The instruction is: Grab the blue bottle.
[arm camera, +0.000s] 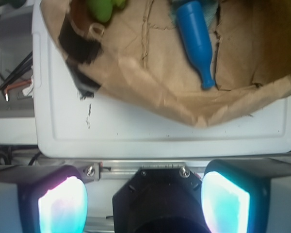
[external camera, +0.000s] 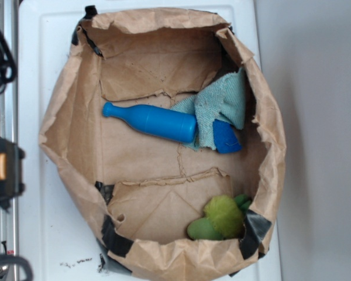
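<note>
The blue bottle (external camera: pixel 155 122) lies on its side inside a crumpled brown paper bag (external camera: pixel 64 140), with its narrow neck pointing left and its wide end against a teal cloth (external camera: pixel 222 108). In the wrist view the blue bottle (arm camera: pixel 196 41) shows at the top, neck toward me, beyond the bag's near rim (arm camera: pixel 150 92). My gripper (arm camera: pixel 144 201) is well short of the bag, outside the white tray's edge. It is open, with its two pale pads (arm camera: pixel 63 204) far apart and nothing between them.
A small blue angular piece (external camera: pixel 227 138) sits at the cloth's lower right. A green plush toy (external camera: pixel 222 216) lies in the bag's lower corner, seen in the wrist view as green plush (arm camera: pixel 103 8). The bag stands on a white tray (arm camera: pixel 160 131). Dark machine parts (external camera: pixel 0 170) line the left edge.
</note>
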`<move>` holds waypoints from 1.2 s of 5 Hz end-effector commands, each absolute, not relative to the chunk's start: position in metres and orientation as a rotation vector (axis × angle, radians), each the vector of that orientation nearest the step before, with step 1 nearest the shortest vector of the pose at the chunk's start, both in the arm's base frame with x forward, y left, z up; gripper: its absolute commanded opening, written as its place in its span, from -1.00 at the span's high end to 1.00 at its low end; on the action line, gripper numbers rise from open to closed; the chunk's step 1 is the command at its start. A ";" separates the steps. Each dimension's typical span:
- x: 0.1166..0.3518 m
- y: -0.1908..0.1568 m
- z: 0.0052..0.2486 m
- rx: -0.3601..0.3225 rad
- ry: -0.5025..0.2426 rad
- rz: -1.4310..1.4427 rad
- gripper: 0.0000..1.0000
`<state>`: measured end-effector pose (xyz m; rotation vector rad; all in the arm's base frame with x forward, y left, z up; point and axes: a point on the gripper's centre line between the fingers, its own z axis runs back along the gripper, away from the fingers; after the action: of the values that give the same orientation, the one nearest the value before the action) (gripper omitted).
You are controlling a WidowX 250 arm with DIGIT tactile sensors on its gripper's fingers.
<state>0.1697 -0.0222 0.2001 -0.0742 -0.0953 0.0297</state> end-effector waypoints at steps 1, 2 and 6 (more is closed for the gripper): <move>0.185 -0.029 0.211 -0.071 -0.138 0.034 -1.00; 0.183 -0.030 0.211 -0.072 -0.134 0.018 -1.00; 0.252 -0.055 0.197 -0.005 -0.134 0.097 -1.00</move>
<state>0.2481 -0.0523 0.1821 0.0050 -0.0765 0.1053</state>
